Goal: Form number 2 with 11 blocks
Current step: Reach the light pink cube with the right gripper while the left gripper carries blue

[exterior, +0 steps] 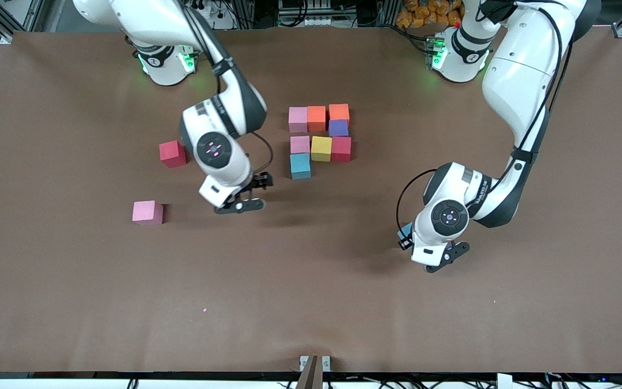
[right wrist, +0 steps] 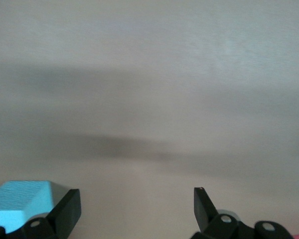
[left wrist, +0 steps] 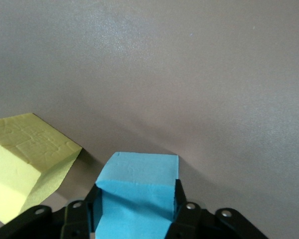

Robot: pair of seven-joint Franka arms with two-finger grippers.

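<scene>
Front view: the brown counter [exterior: 73, 302] carries a partial number 2 [exterior: 319, 140] of eight blocks at mid-counter. The row nearest the robot bases reads pink [exterior: 298, 119], orange [exterior: 316, 118], orange [exterior: 339, 113]. A purple block [exterior: 338, 128] sits just under the last orange. The next row reads pink [exterior: 300, 144], yellow [exterior: 321, 148], crimson [exterior: 341, 149]. A light blue block [exterior: 300, 166] touches the second pink on its camera side.

Toward the right arm's end lie a loose crimson block [exterior: 173, 153] and, nearer the camera, a loose pink block [exterior: 147, 212]. The right claw [exterior: 246, 194] hangs between these and the digit, holding nothing. The left claw [exterior: 434, 258] is toward the left arm's end, a sliver of blue block [exterior: 405, 232] showing at its edge.

Left wrist view: the left claw [left wrist: 134, 211] is clamped on a light blue block [left wrist: 137, 186], one finger on each side face. A yellow block [left wrist: 25, 159] lies just beside it, apart from it.

Right wrist view: the right claw [right wrist: 137, 206] stands wide apart, bare counter between its fingers [right wrist: 67, 209]. A light blue block [right wrist: 20, 201] shows just outside one finger.
</scene>
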